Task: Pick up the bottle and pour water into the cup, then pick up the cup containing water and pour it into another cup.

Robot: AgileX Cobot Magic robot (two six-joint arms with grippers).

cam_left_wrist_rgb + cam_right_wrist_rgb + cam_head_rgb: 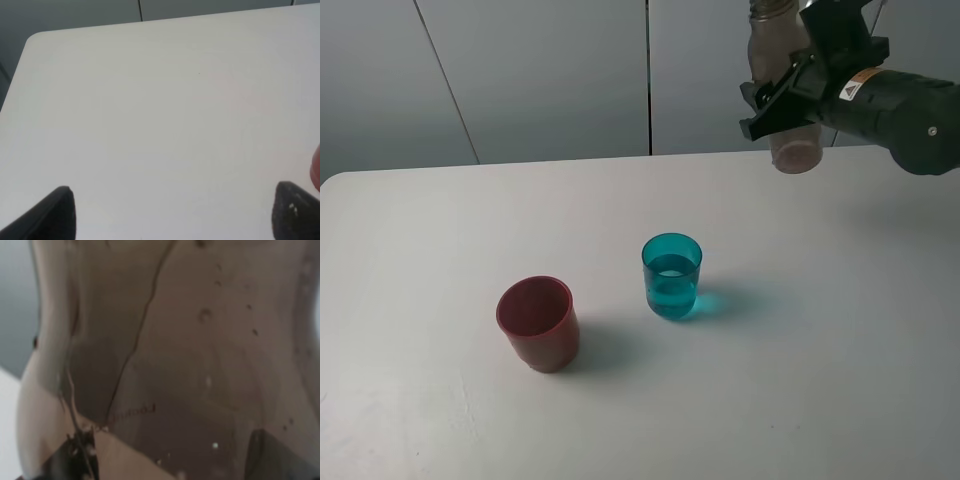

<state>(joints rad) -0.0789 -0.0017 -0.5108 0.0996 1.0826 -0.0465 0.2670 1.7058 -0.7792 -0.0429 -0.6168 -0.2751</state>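
The right gripper (790,95) clamps the smoky bottle (796,150), held upright above the table's (820,350) far right. The teal cup (671,277), part-filled with water, stands below-left, the red cup (538,323) farther left. The left gripper (175,200) hangs open.

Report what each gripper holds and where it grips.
Right gripper clamps the bottle around its body, up in the air. Left gripper stands open, holding nothing.
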